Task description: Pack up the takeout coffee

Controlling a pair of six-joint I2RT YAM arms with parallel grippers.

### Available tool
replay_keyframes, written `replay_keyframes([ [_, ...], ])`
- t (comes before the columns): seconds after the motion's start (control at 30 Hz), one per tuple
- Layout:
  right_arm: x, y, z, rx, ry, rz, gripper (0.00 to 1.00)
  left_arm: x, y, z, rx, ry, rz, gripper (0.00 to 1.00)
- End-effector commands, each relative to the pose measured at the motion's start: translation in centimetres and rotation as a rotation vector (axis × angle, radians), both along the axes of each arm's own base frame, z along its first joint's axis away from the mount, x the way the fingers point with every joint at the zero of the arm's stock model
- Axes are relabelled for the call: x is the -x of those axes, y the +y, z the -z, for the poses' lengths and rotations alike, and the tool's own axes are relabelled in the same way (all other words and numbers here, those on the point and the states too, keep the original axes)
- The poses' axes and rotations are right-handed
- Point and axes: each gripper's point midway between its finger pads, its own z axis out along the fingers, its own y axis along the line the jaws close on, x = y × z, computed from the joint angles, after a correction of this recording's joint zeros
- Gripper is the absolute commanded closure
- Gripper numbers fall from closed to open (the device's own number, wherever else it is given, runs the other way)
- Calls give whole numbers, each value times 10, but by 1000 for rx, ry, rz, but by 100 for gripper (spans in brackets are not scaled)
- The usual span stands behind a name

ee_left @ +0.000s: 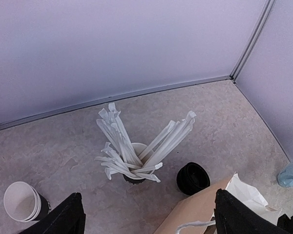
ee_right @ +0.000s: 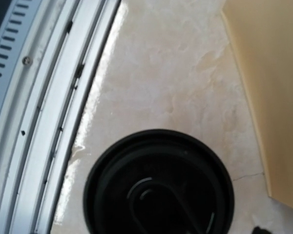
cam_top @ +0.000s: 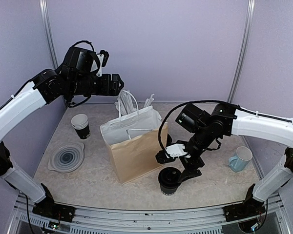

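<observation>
Between bag (cam_top: 136, 153) and rail (cam_top: 146, 215), takeout coffee (cam_top: 169, 180) stands apart.

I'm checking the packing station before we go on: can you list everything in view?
paper bag: one, brown with white handles, centre, upright
takeout coffee: one, black with black lid, near edge, right of the bag
cup stack: one, black with white rims, left of the bag
straws: a bundle, white, standing behind the bag
round black thing: one, black, beside the straws
dish: one, grey, near left
mug: one, pale blue, far right
left gripper: one, black, open, raised at back left
right gripper: one, black, open, over the coffee
</observation>
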Motion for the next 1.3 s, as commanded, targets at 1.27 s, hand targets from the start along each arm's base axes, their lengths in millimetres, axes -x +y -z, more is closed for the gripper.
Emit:
replay_keyframes([
  [1.27,0,17,24,123,-88,-32,14,7,20,7,31,10,-21,10],
])
